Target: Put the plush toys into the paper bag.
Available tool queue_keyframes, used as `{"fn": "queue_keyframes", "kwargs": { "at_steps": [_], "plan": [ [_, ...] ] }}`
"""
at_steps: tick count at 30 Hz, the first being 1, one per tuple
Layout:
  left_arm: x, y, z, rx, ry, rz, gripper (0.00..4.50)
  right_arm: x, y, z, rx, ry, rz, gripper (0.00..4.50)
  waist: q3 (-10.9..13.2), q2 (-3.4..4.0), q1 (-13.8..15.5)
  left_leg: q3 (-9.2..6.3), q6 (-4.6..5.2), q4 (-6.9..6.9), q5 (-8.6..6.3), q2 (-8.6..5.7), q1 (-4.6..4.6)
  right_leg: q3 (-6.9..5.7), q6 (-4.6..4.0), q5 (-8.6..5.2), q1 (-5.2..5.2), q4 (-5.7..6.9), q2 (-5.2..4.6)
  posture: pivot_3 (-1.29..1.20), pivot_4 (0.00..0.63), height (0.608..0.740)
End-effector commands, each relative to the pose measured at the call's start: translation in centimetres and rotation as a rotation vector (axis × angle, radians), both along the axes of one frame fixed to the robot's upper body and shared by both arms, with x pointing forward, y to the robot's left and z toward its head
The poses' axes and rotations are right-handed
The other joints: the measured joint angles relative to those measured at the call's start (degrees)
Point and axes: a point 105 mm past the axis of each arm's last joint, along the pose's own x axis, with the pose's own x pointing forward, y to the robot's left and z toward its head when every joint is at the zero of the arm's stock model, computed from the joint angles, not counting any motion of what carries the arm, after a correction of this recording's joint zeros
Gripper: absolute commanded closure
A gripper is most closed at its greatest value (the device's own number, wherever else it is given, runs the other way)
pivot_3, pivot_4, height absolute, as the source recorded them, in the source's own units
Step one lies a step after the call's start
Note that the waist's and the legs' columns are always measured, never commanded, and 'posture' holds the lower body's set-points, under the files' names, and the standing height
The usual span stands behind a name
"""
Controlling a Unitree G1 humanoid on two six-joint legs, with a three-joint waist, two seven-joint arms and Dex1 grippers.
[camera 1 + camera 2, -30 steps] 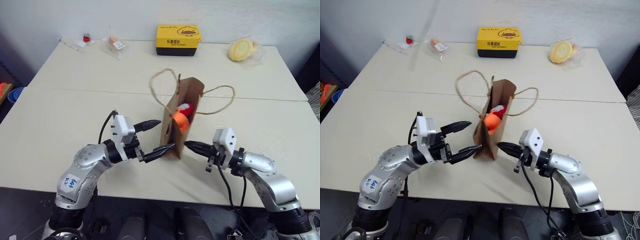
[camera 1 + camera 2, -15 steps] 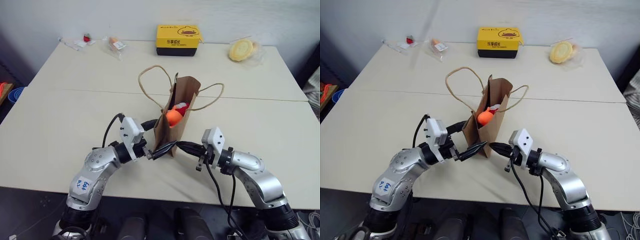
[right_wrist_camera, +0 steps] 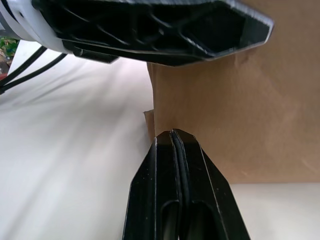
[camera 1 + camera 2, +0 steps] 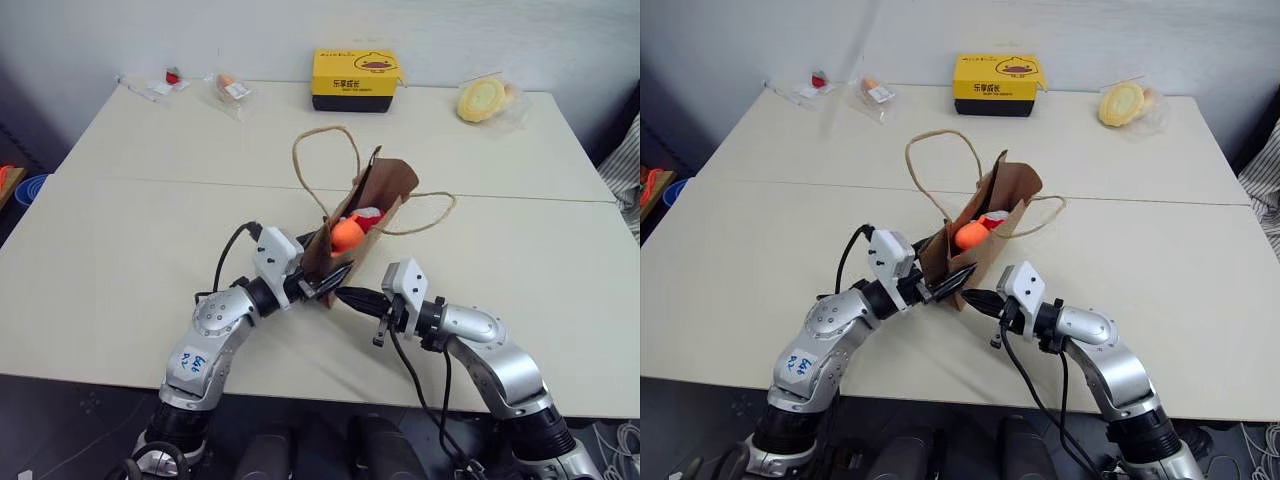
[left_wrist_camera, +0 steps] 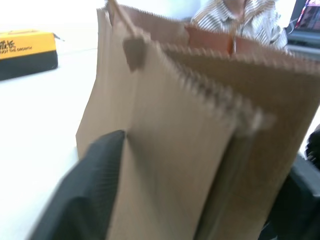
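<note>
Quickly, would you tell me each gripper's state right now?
Left gripper: closing around the paper bag, one finger each side.
Right gripper: shut, empty.

A plain brown kraft paper bag (image 4: pixel 375 215) with twisted loop handles stands tilted mid-counter, mouth open; inside sit a bright orange fuzzy plush toy (image 4: pixel 346 235) and a red-and-white one (image 4: pixel 367 216).

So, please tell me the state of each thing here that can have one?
paper bag: open, leaning, on the table
orange plush toy: inside the bag
red-and-white plush toy: inside the bag
yellow and black box: closed
left gripper: fingers astride the bag's edge
right gripper: shut, tip at the bag's wall
</note>
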Motion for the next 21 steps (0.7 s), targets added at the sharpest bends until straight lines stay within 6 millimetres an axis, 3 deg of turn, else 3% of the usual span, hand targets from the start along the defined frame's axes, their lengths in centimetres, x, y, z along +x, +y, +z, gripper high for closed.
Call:
{"fn": "queue_keyframes", "kwargs": {
  "at_steps": [1, 5, 8, 11, 15, 18, 21],
  "plan": [
    [-0.4, 0.0, 0.8, -0.01, -0.045, -0.028, 2.22, -0.6, -0.1, 1.1, 0.027, -0.04, 0.019, 4.5, 0.0, 0.0, 0.0, 0.0, 0.0, 0.0, 0.0, 0.0, 0.0, 0.0, 0.0, 0.0, 0.0, 0.0, 0.0, 0.0, 0.15, 0.74],
    [-1.0, 0.6, 1.1, -0.009, -0.043, -0.103, 3.5, -1.0, -1.5, 1.3, 0.012, -0.06, -0.013, 4.5, 0.0, 0.0, 0.0, 0.0, 0.0, 0.0, 0.0, 0.0, 0.0, 0.0, 0.0, 0.0, 0.0, 0.0, 0.0, 0.0, 0.15, 0.74],
    [-2.3, 1.8, 1.0, 0.049, -0.039, -0.263, 4.47, -2.0, -3.2, 2.0, 0.021, -0.077, -0.034, 4.5, 0.0, 0.0, 0.0, 0.0, 0.0, 0.0, 0.0, 0.0, 0.0, 0.01, 0.0, 0.0, 0.0, 0.0, -0.01, 0.0, 0.15, 0.74],
    [-3.1, 4.1, 1.7, 0.002, 0.019, -0.393, 4.47, -3.7, -5.2, 2.4, 0.005, -0.072, -0.018, 4.5, 0.0, 0.01, 0.0, 0.0, 0.0, -0.02, 0.0, 0.01, 0.01, -0.01, 0.0, 0.0, 0.01, -0.02, -0.01, 0.0, 0.15, 0.74],
    [-2.8, 6.8, 1.9, 0.08, 0.05, -0.527, 4.47, -5.7, -9.7, 2.9, -0.048, -0.086, -0.075, 4.5, 0.0, 0.01, 0.3, -0.03, 0.0, -0.02, 0.0, 0.01, 0.02, -0.06, -0.01, 0.0, 0.07, -0.06, -0.01, 0.0, 0.15, 0.74],
    [-2.6, 6.7, 3.0, 0.071, 0.038, -0.651, 4.47, -6.5, -12.9, 2.9, -0.136, -0.088, -0.15, 4.5, 0.0, 0.01, 1.0, -0.01, 0.05, 0.03, -0.02, -0.05, 0.08, -0.05, 0.0, 0.0, 0.19, -0.09, -0.02, 0.0, 0.15, 0.74],
    [-2.4, 6.3, 3.1, 0.108, 0.036, -0.748, 4.47, -7.1, -14.9, 3.1, -0.194, -0.088, -0.197, 4.5, 0.0, 0.0, 1.3, 0.01, 0.08, 0.03, -0.04, -0.05, 0.1, -0.03, 0.0, 0.0, 0.2, -0.07, -0.01, 0.0, 0.15, 0.74]
  ]
}}
